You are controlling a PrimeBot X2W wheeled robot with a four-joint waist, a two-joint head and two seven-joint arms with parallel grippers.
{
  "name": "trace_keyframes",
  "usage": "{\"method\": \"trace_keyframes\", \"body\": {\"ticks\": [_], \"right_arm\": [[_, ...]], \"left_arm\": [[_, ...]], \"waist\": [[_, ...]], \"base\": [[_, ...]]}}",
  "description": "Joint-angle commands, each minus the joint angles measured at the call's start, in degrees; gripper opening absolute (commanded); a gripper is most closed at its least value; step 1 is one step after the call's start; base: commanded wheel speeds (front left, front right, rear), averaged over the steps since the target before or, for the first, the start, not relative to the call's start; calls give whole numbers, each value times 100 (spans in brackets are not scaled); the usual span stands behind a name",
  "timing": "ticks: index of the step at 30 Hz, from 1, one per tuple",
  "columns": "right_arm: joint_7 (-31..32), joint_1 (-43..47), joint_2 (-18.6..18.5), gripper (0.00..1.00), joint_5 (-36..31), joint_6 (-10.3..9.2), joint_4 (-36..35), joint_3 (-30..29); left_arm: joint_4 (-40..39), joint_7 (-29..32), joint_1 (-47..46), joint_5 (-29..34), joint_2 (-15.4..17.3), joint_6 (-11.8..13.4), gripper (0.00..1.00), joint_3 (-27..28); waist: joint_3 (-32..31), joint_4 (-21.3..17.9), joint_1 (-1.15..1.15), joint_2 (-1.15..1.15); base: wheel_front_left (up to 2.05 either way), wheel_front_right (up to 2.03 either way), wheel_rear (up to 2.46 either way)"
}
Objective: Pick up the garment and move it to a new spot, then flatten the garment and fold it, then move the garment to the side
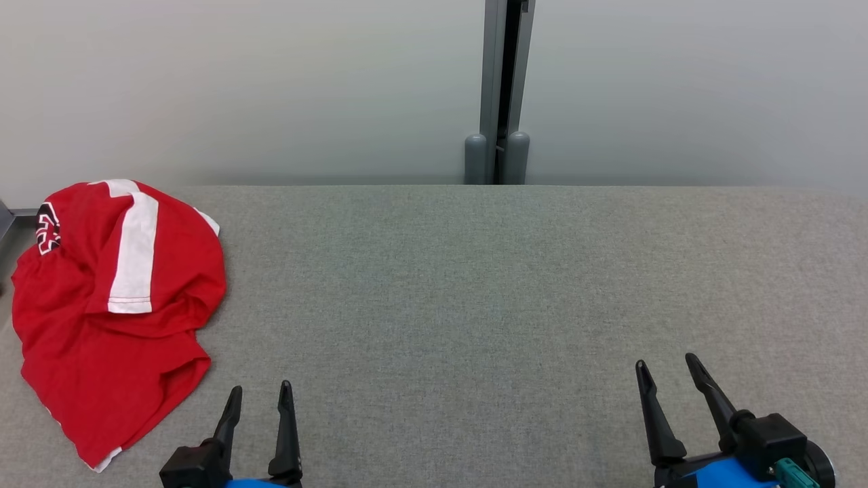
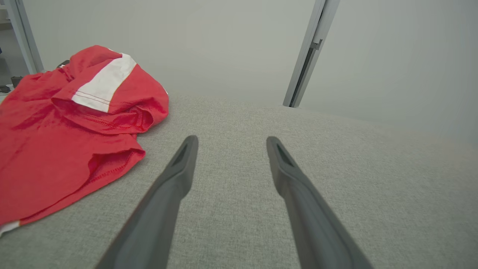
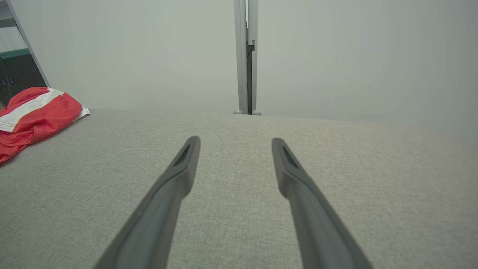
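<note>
The garment (image 1: 108,318) is a red shirt with a white stripe and a black-and-white emblem, lying crumpled at the left end of the grey fabric table (image 1: 475,285). The left wrist view has the garment (image 2: 56,142) at its left, and the right wrist view has it (image 3: 30,112) at its far left. My left gripper (image 1: 261,388) stands open near the front edge, just right of the garment's lower hem, touching nothing. My right gripper (image 1: 664,362) is open at the lower right, far from the garment, with bare table between its fingers.
A pale wall runs along the table's far edge, with a grey metal post (image 1: 502,95) behind its middle. Shelving shows past the table's left end (image 3: 15,71). Bare grey fabric stretches from the garment to the right end of the table.
</note>
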Motion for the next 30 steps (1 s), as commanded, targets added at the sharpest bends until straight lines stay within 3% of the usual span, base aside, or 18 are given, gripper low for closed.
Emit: {"method": "trace_keyframes", "body": {"ticks": [1,20,25,30], "right_arm": [[-35,45,-37,100,-28,3,44,-12],[-35,32,-37,100,14,3,159,-88],[-35,93,-33,100,-34,2,156,-168],[-34,94,-32,100,-22,3,128,-230]], "left_arm": [[29,-28,50,22,14,12,100,-14],[95,-27,-20,51,14,8,100,-35],[51,-27,-91,69,14,19,100,-44],[1,-23,-120,-31,11,11,100,-24]], "waist": [[1,0,0,0],[6,95,0,0],[25,448,0,0],[54,1069,0,0]], "base": [[0,0,0],[0,0,0],[0,0,0],[0,0,0]]}}
